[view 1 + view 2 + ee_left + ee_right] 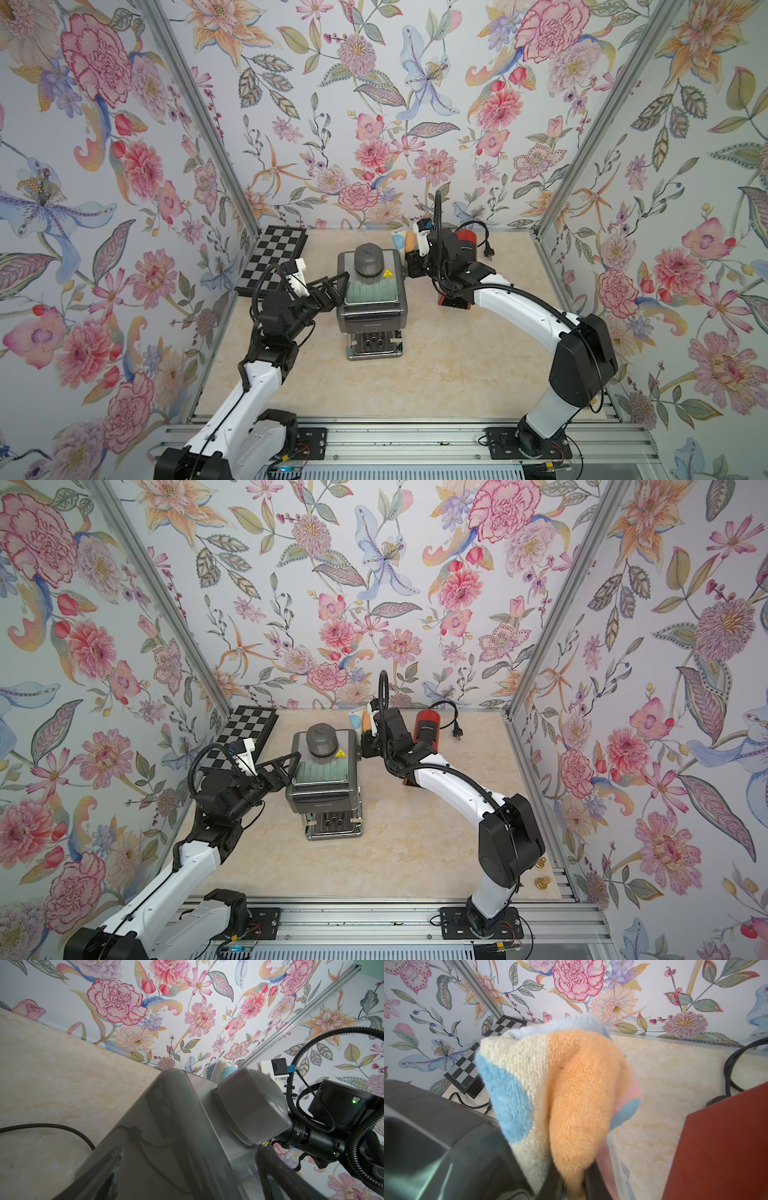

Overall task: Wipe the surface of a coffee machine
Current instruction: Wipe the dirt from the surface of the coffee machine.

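One coffee machine (pixel 371 299), one cloth (pixel 560 1088), one chessboard (pixel 272 259)

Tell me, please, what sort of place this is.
Probably a robot test booth staged as a home: floral wallpaper on aluminium framing, a coffee machine on a marble-look tabletop, arms bolted to a rail.

Left tool (pixel 338 291) spread, right tool (pixel 572 1185) clamped

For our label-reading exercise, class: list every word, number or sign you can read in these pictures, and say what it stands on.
Yellow warning triangle, no words: on top of the coffee machine.
Brand lettering on the machine's front band: too small to read.
White lettering on the red appliance: too blurred to read.
Nothing else carries text.
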You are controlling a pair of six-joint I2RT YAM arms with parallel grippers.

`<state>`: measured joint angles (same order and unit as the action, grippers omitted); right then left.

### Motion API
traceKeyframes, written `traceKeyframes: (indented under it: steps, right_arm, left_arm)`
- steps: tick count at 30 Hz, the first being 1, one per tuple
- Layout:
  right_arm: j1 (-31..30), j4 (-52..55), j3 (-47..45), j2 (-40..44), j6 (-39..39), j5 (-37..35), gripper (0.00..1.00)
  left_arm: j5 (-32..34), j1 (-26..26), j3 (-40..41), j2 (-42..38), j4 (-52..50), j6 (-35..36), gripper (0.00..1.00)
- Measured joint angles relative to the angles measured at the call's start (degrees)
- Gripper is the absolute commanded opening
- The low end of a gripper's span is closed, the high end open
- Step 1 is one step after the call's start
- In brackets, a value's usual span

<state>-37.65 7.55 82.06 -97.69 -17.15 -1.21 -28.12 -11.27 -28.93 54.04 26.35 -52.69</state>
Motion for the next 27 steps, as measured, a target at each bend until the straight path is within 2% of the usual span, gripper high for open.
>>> traceKeyframes:
  steps: [5,8,13,17,20,24,27]
  right_arm:
    - [0.1,-0.7,1.2,0.0,1.8,0.3,0.00]
    - [-0.5,1.6,1.2,2.0,5.9,-4.3,0.00]
    - [-4.9,7.1,-0.9,11.7,13.4,-13.5,0.00]
    - [-14.5,9.9,-2.7,20.5,17.7,-19.2,0.00]
    - [-23.6,11.3,-3.6,23.4,20.4,-23.5,0.00]
    - [-33.8,12.6,-3.8,22.3,22.8,-26.5,0.00]
    - [-38.3,13.1,-3.1,19.2,22.8,-26.3,0.00]
  left_arm:
    - [0.4,-0.4,0.3,-0.3,0.1,-0.7,0.99]
    - [0.4,-0.4,-0.3,-0.1,-1.1,-0.1,0.99]
    - [-0.2,-0.3,-1.7,2.0,-0.9,0.6,0.99]
    - [-0.7,0.0,-2.1,3.1,0.3,0.7,0.99]
    - [-1.1,0.1,-2.1,3.1,0.3,0.8,0.99]
    - [-1.6,0.4,-2.1,3.1,0.3,0.9,0.99]
    - [-1.7,0.5,-2.1,3.1,0.3,1.0,0.99]
